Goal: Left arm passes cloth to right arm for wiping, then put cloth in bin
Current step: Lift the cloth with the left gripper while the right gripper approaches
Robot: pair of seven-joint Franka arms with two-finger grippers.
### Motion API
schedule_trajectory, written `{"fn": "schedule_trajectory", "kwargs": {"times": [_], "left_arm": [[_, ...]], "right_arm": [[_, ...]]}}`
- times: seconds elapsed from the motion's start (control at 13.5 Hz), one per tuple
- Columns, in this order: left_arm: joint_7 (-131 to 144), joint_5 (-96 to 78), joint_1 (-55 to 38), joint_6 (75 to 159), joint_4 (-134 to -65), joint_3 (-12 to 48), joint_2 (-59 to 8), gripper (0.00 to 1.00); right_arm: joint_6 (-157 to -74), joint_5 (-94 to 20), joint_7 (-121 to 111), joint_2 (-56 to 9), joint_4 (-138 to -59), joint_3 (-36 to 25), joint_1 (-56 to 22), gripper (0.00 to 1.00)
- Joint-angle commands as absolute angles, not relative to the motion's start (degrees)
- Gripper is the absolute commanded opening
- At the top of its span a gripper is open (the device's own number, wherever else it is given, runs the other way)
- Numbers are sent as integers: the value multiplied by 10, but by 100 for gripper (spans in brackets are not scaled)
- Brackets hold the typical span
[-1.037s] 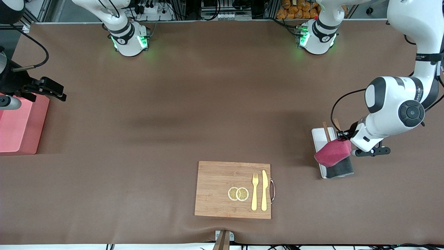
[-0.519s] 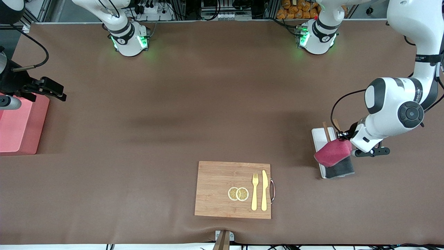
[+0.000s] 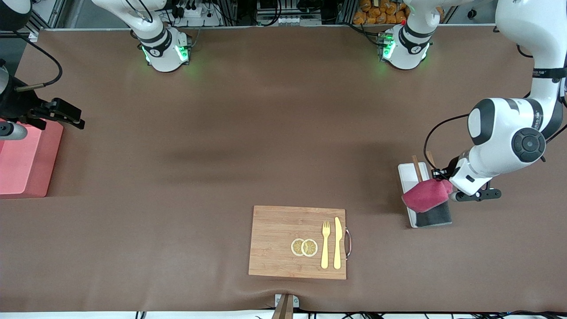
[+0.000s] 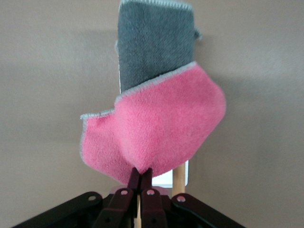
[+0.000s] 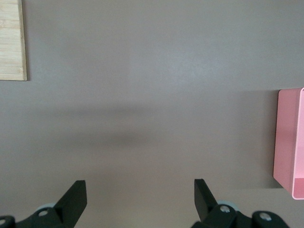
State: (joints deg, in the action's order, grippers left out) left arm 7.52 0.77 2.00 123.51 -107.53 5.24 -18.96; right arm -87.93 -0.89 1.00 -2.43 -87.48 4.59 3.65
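Note:
The cloth (image 3: 425, 195) is crimson-pink with a dark grey part that hangs down onto the nearer end of the white oblong tray (image 3: 409, 172). My left gripper (image 3: 444, 183) is shut on the pink edge and holds it just above the tray. In the left wrist view the fingertips (image 4: 141, 172) pinch the pink fold of the cloth (image 4: 156, 128), and the grey part is spread out past it. My right gripper (image 3: 66, 116) waits open and empty above the table beside the salmon-pink bin (image 3: 22, 164). Its fingers (image 5: 76, 199) stand wide apart, with the bin (image 5: 289, 142) at the view's edge.
A wooden board (image 3: 297, 242) with two lemon slices, a fork and a knife lies near the table's front edge, and also shows in the right wrist view (image 5: 12, 40). Two wooden rods are raised over the white tray.
My left gripper has closed on the cloth. The right arm has not moved.

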Motion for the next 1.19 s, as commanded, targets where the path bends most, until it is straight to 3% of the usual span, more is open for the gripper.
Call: {"fn": "schedule_trajectory", "kwargs": {"times": [0.0,0.3,0.52,0.89,1.11], "left_arm": [[75,12,18,1206,-1067,71,-147,0],[126,-39,18,1118,-988,127,-138,0],[227,-92,14,1104,-933,184,-144,0],[503,-168,-10,1107,-849,288,-167,0],[658,-170,-94,1186,-814,293,-184,0]], "right_arm": [[-873,-16,9,-26,-867,49,43,100],[-861,-16,22,-26,-868,49,40,100],[-825,-73,131,-25,-867,49,40,100],[-723,-185,365,-28,-872,52,20,100],[-722,-275,524,-47,-882,52,-10,100]]}}
